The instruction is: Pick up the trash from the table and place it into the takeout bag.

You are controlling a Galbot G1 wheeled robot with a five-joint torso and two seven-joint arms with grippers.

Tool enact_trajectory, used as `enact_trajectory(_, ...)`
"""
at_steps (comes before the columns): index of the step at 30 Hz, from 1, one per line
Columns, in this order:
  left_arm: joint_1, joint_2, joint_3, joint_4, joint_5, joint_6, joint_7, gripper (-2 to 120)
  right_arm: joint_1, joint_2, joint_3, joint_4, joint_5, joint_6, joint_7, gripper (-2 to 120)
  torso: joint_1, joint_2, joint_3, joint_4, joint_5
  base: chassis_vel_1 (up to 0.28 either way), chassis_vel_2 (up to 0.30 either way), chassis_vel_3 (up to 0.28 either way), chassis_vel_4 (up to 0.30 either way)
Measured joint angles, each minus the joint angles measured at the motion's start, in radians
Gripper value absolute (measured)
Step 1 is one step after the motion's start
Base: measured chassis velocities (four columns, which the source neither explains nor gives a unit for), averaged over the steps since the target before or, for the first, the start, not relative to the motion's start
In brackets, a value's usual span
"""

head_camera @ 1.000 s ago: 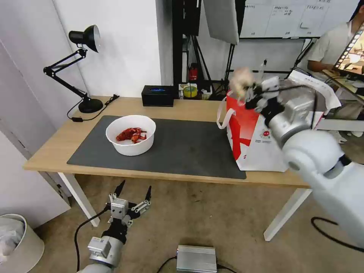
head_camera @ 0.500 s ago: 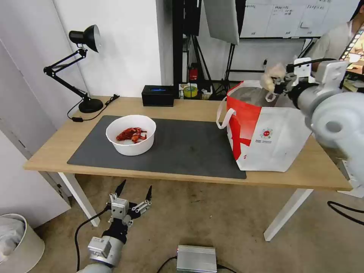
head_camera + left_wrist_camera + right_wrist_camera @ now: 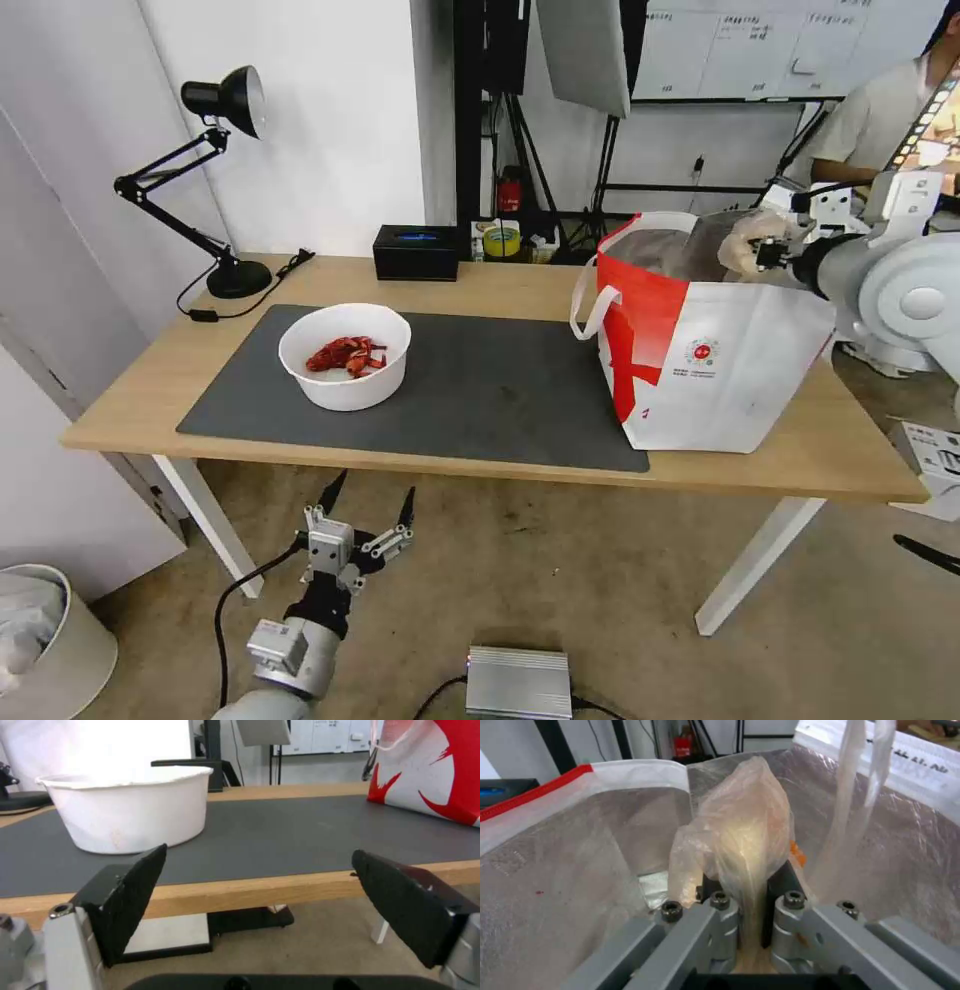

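Note:
The white takeout bag with its red panel stands open on the right of the table. My right gripper sits at the bag's open top, shut on the knotted clear bag of beige stuff. Up close, the gripper pinches this clear bag between silver foil walls. The white bowl with red shell scraps rests on the grey mat. My left gripper is open just in front of the table's front edge, level with the bowl and the mat.
A black desk lamp stands at the back left corner. A black box and a tape roll lie along the back edge. On the floor are a white bin and a silver box.
My right gripper has carried the clear bag rightward and down, from above the takeout bag's left rim into its open top. The left gripper has shifted slightly right.

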Motion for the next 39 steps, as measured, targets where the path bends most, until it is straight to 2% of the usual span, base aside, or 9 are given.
enact_trajectory(5,0.001,0.003,-0.004,-0.005,0.0,0.0,0.0,100,0.001,-0.001,0.007,0.014,0.037,0.0,0.023,5,0.0,0.0,0.0,0.0002,0.0,0.0,0.0,0.0,0.0)
enact_trajectory(7,0.001,0.005,-0.006,-0.007,-0.001,0.0,0.0,100,-0.002,-0.007,0.015,0.025,0.058,-0.003,0.024,16,0.0,0.0,0.0,0.0001,-0.0001,0.0,0.0,0.0,0.0)
enact_trajectory(9,0.001,0.005,-0.007,-0.007,-0.001,0.0,0.0,100,-0.004,-0.009,0.016,0.027,0.06,-0.004,0.022,18,0.0,0.0,0.0,0.0001,-0.0001,0.0,0.0,0.0,0.0)
enact_trajectory(18,-0.007,0.007,-0.004,-0.006,-0.002,-0.001,0.0,100,-0.013,-0.024,0.022,0.054,0.071,-0.01,0.007,55,0.0,0.0,0.0,0.0,-0.0001,0.0,0.0,0.0,0.0)
enact_trajectory(27,-0.009,0.008,-0.006,-0.006,-0.003,0.0,0.0,100,-0.013,-0.022,0.022,0.055,0.076,-0.011,-0.001,84,0.0,0.0,0.0,0.0,-0.0001,0.0,0.0,0.0,0.0)
enact_trajectory(30,-0.009,0.007,-0.008,-0.007,-0.003,0.0,0.0,100,-0.021,-0.02,0.03,0.068,0.052,0.011,-0.035,97,0.0,0.0,0.0,0.0001,-0.0001,0.0,0.0,0.0,0.0)
enact_trajectory(35,-0.009,0.006,-0.01,-0.009,-0.003,0.0,0.0,100,-0.037,-0.019,0.04,0.085,0.041,0.054,-0.079,100,0.0,0.0,0.0,0.0001,-0.0001,0.0,0.0,0.0,0.0)
enact_trajectory(38,-0.008,0.005,-0.017,-0.012,-0.005,0.0,0.0,100,-0.098,-0.018,0.058,0.123,-0.065,0.226,-0.287,100,0.0,0.0,0.0,0.0001,-0.0002,0.0,0.0,0.0,0.0)
enact_trajectory(39,-0.008,0.005,-0.017,-0.012,-0.005,0.0,0.0,100,-0.098,-0.018,0.058,0.123,-0.065,0.226,-0.287,100,0.0,0.0,0.0,0.0001,-0.0002,0.0,0.0,0.0,0.0)
